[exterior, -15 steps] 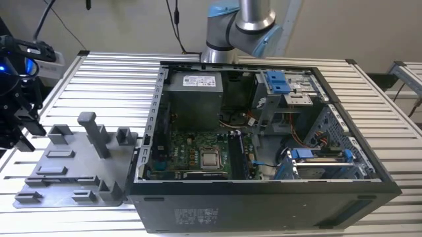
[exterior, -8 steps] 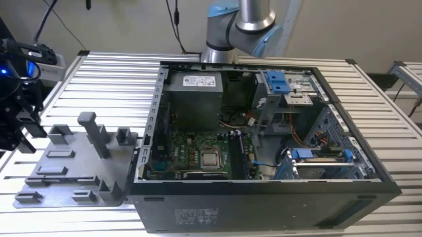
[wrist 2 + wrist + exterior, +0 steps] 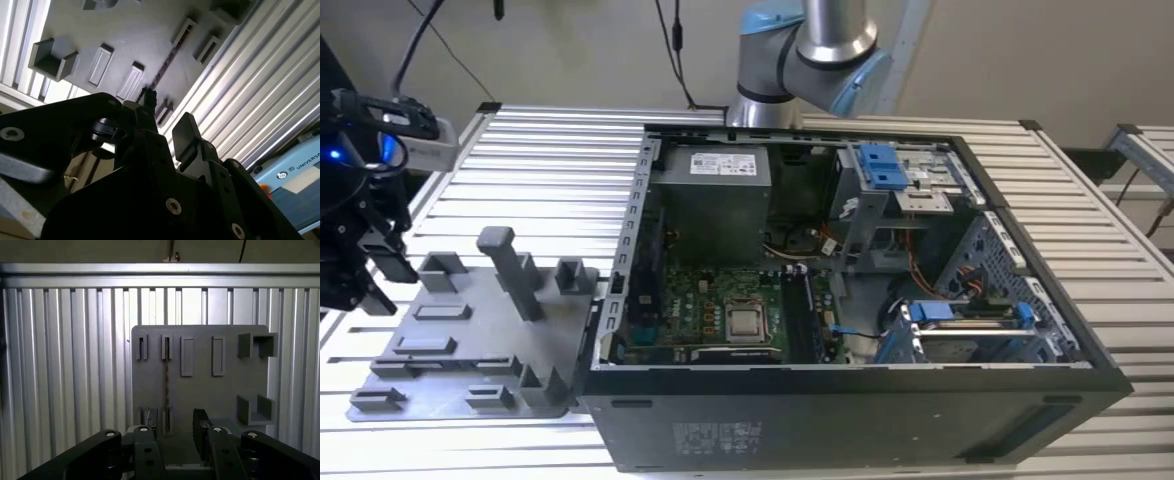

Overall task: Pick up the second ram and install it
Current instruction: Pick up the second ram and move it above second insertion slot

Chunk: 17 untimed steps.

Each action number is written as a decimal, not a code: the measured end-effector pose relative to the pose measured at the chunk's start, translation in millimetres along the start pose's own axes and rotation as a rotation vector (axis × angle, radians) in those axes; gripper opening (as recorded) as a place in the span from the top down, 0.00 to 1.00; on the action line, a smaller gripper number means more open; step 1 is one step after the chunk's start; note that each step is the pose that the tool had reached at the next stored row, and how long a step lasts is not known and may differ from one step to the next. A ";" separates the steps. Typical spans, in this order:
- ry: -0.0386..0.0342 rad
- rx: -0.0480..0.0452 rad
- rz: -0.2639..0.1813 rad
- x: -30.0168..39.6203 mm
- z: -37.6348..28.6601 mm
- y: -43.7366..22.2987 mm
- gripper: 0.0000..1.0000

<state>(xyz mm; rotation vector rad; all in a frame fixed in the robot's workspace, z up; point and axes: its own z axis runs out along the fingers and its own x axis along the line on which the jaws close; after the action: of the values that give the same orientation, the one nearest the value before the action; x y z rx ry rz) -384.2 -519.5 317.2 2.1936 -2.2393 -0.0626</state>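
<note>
- At the exterior view's left, beside the computer case (image 3: pixel 854 430), a grey tray (image 3: pixel 478 342) holds the second ram (image 3: pixel 166 385) edge-on.
- The gripper (image 3: pixel 172 426) hangs open above it, empty.

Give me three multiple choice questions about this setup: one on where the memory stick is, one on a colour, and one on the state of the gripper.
1. Where is the memory stick?
A. Seated in the computer.
B. Edge-on in the slots of the tray.
C. Flat on the bare table.

2. What colour is the tray?
A. Grey.
B. Blue.
C. Red.

3. How is the gripper?
A. Shut on the memory stick.
B. Open, holding nothing.
C. Shut on a cable.

Answers:
1 B, the memory stick shows as a thin dark bar running between two slots of the tray in both wrist views.
2 A, the tray looks grey in all three views.
3 B, the fingers stand apart above the tray with nothing between them.
</note>
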 end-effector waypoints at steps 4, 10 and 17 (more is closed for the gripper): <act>0.0007 -0.0001 -0.016 0.1 4.9 0.4 0.58; 0.0007 0.0008 -0.019 0.3 12.9 2.2 0.58; 0.0007 0.0013 -0.019 0.6 22.8 4.0 0.58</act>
<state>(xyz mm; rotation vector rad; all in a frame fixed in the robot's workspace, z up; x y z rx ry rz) -389.0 -519.5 294.6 2.2153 -2.2190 -0.0605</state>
